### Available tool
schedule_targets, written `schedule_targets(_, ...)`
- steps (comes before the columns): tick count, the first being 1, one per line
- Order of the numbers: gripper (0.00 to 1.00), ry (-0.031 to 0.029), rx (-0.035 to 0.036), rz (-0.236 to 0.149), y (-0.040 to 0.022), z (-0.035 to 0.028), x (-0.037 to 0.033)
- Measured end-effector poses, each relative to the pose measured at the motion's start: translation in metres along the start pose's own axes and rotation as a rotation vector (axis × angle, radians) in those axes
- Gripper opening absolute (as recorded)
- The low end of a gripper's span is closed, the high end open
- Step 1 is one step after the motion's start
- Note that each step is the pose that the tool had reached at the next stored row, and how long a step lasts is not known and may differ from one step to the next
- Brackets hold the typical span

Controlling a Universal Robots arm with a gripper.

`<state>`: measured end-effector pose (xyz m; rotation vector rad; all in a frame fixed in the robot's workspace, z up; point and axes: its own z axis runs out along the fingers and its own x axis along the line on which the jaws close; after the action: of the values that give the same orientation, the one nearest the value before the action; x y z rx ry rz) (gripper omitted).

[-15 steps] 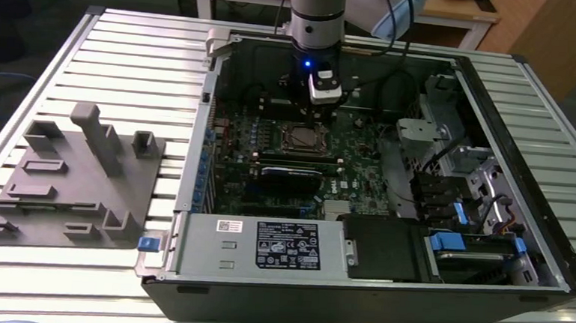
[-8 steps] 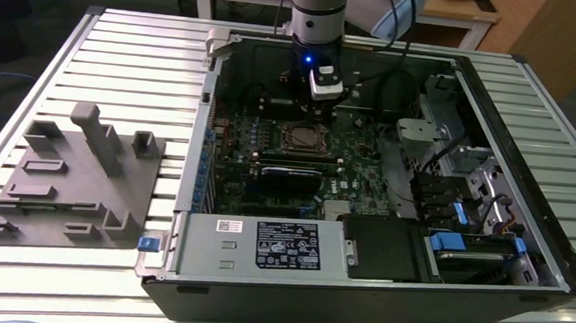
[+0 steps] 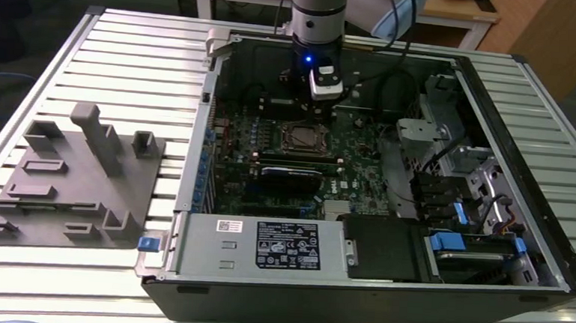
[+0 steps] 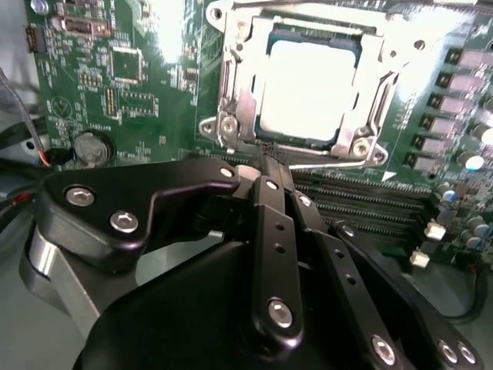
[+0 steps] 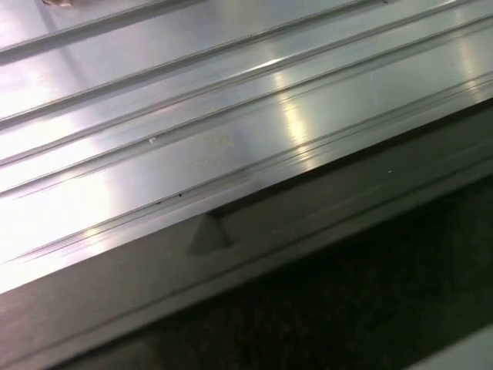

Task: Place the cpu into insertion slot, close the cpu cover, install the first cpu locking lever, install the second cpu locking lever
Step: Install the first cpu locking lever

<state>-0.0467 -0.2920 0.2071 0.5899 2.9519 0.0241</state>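
Observation:
The cpu (image 4: 308, 85) shows its pale metal top inside the insertion slot (image 3: 304, 138) on the green motherboard. The cpu cover (image 4: 239, 92), a silvery frame, lies flat around the chip. My gripper (image 4: 264, 166) is shut, its black fingers pressed together with nothing between them. Their tips sit right at the socket's edge, on the side towards the memory slots. In the exterior view the gripper (image 3: 322, 94) hangs over the board just beyond the socket, inside the open computer case. I cannot make out the locking levers against the shiny frame.
Long memory slots (image 4: 362, 208) run beside the socket. A black card (image 3: 289, 178) lies nearer the case front, behind the power supply (image 3: 263, 242). A drive cage (image 3: 465, 217) fills the exterior view's right. A grey fixture block (image 3: 71, 178) stands on the ribbed table (image 5: 192, 116).

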Motion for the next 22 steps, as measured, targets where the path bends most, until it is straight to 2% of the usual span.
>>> schedule_targets(1, 0.11, 0.0043, -0.0104, 0.001, 0.0000, 0.0000, 0.0000)
schedule_targets(2, 0.11, 0.0069, -0.0164, 0.002, 0.0000, 0.0000, 0.0000)
schedule_targets(5, 0.11, 0.0113, -0.0270, 0.003, 0.0000, 0.0000, 0.0000)
schedule_targets(6, 0.11, 0.0148, -0.0355, 0.004, 0.0000, 0.0000, 0.0000)
schedule_targets(7, 0.11, 0.0195, -0.0470, 0.006, 0.0000, 0.0000, 0.0000)
schedule_targets(9, 0.11, 0.0252, -0.0602, 0.008, 0.0000, 0.0000, 0.0000)
schedule_targets(10, 0.11, 0.0267, -0.0639, 0.008, 0.0000, -0.0001, 0.0000)
schedule_targets(14, 0.11, 0.0279, -0.0682, 0.009, -0.0004, 0.0001, -0.0002)
schedule_targets(20, 0.11, 0.0282, -0.0687, 0.009, -0.0017, -0.0001, -0.0005)
schedule_targets(22, 0.11, 0.0294, -0.0715, 0.009, -0.0015, -0.0037, -0.0010)
